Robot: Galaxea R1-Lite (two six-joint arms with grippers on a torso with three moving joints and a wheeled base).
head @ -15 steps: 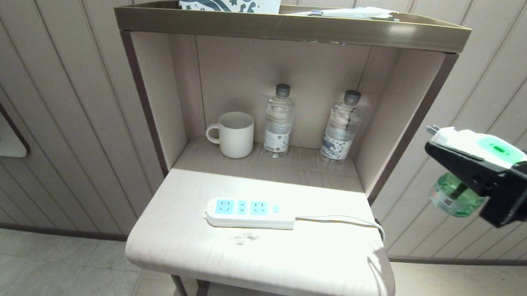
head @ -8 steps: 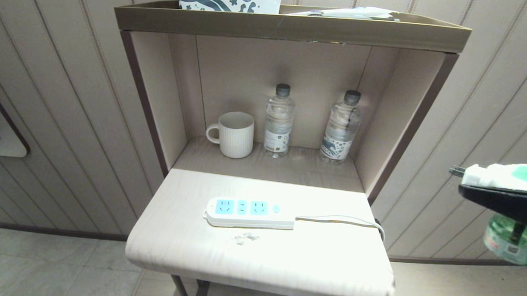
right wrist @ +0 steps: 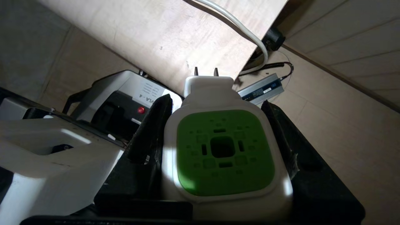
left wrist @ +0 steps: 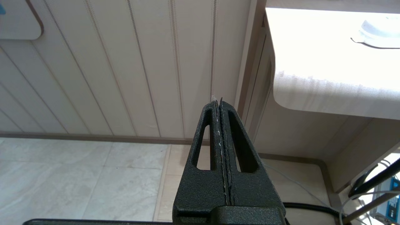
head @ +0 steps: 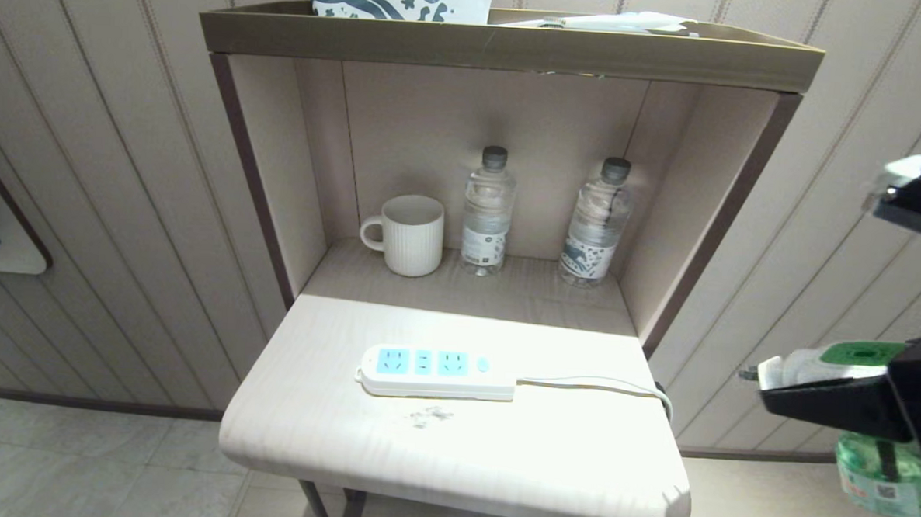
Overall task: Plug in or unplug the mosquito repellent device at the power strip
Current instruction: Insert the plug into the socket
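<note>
right end effector (head: 827, 399) pinching mosquito repellent device (right wrist: 223, 150) | 2 prongs aimed toward surface (head: 452, 445) | power strip (head: 436, 372) beyond prongs, probably slightly higher, long axis along them | left end effector (left wrist: 220, 103) pressed together, farther

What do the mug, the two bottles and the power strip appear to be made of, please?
Mug: likely glazed ceramic; off-white, ribbed, opaque, thick-walled. Bottles: clear thin plastic, see-through with paper labels and dark caps. Power strip: smooth white moulded plastic with light-blue socket panels, slightly glossy under the light.
</note>
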